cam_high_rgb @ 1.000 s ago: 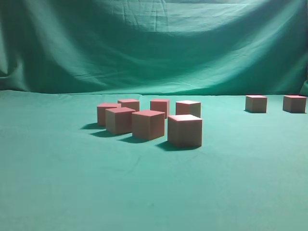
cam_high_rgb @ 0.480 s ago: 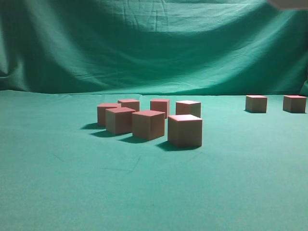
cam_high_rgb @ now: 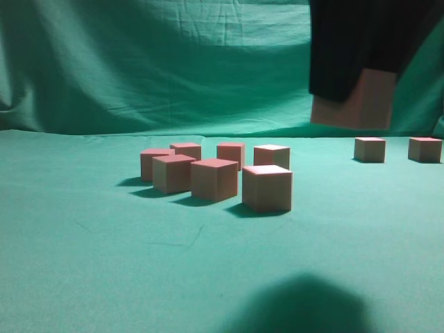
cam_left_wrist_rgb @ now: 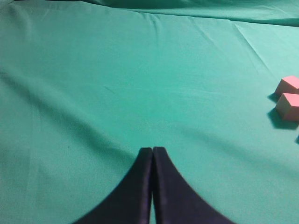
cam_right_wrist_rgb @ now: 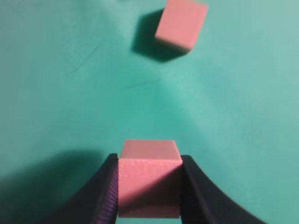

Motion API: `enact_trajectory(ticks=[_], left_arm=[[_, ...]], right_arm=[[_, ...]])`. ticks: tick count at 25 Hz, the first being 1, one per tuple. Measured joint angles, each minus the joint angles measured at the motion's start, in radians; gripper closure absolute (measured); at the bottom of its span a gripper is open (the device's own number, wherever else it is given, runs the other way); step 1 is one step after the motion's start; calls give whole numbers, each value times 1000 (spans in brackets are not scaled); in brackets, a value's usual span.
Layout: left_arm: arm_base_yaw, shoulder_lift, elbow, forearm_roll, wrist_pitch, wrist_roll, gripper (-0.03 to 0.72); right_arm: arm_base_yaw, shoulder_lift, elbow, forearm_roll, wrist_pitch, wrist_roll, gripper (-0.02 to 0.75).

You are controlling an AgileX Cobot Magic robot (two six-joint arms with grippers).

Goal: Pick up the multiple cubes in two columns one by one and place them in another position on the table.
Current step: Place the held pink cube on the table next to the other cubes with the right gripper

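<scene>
My right gripper (cam_high_rgb: 352,83) hangs at the upper right of the exterior view, shut on a pinkish cube (cam_high_rgb: 354,103) held well above the table (cam_high_rgb: 83,277). In the right wrist view the cube (cam_right_wrist_rgb: 149,179) sits clamped between the two dark fingers of the right gripper (cam_right_wrist_rgb: 149,163). Several cubes (cam_high_rgb: 214,179) stand in two rows at the table's middle. Two more cubes (cam_high_rgb: 369,149) stand at the far right. My left gripper (cam_left_wrist_rgb: 152,150) is shut and empty over bare cloth, with two cubes (cam_left_wrist_rgb: 288,105) at its right edge.
A draped green backdrop (cam_high_rgb: 173,62) hangs behind the table. One cube (cam_right_wrist_rgb: 181,24) lies on the cloth ahead of my right gripper. A dark shadow (cam_high_rgb: 305,309) falls on the cloth at the front.
My right gripper has come down into the exterior view from the top right, carrying a cube. The cubes on the table have not moved.
</scene>
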Motion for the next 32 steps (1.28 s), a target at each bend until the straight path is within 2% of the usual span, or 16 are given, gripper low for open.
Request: enact_trajectory(ticks=[5, 21, 32], left_arm=[[0, 0, 0, 0, 0, 0, 688], [0, 0, 0, 0, 0, 0, 688], [0, 0, 0, 0, 0, 0, 688]], right_arm=[[5, 45, -29, -50, -55, 41, 475], [79, 228, -104, -52, -100, -73, 475], [81, 279, -106, -67, -158, -127, 475]])
